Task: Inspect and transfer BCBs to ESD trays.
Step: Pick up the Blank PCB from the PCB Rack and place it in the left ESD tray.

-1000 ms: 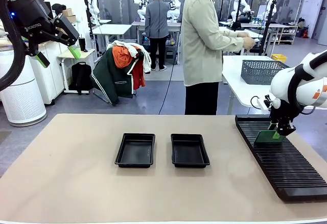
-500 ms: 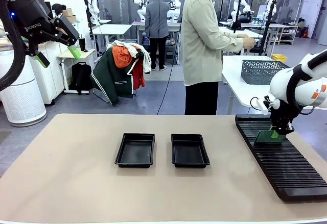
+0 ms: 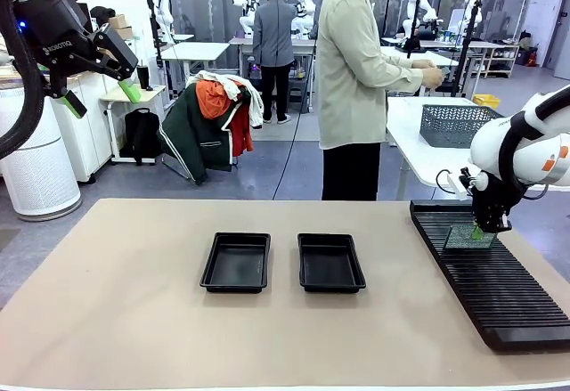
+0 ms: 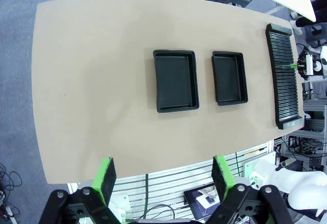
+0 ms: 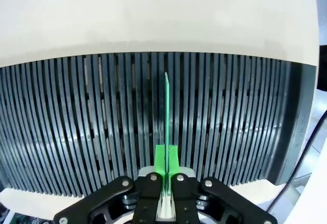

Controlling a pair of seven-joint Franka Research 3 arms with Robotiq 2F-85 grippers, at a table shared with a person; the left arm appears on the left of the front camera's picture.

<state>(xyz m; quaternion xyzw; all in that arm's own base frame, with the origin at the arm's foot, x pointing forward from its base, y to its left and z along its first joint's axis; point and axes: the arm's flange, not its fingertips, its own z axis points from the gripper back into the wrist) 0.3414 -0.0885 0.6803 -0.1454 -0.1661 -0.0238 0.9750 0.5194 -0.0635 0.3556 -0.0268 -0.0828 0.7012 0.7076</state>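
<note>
A green BCB (image 3: 468, 237) stands on edge in the black slotted rack (image 3: 499, 284) at the table's right. My right gripper (image 3: 479, 229) is shut on its top edge. In the right wrist view the BCB (image 5: 166, 117) shows edge-on, pinched between the green pads (image 5: 160, 158). Two black ESD trays sit side by side at mid-table, the left tray (image 3: 237, 262) and the right tray (image 3: 330, 262), both with bare floors. My left gripper (image 3: 100, 88) hangs open high above the table's left; its view looks down on both trays (image 4: 176, 73) (image 4: 229, 77) beyond its fingertips (image 4: 106, 175).
A person stands at the far side, turned toward a white side table holding a grey mesh basket (image 3: 456, 124). The rack (image 4: 282, 76) runs along the table's right edge. The tan tabletop (image 3: 134, 320) has free room left of and in front of the trays.
My right gripper has shut on the BCB's top edge and the board now stands a little higher and more upright in the rack. The left arm has not moved.
</note>
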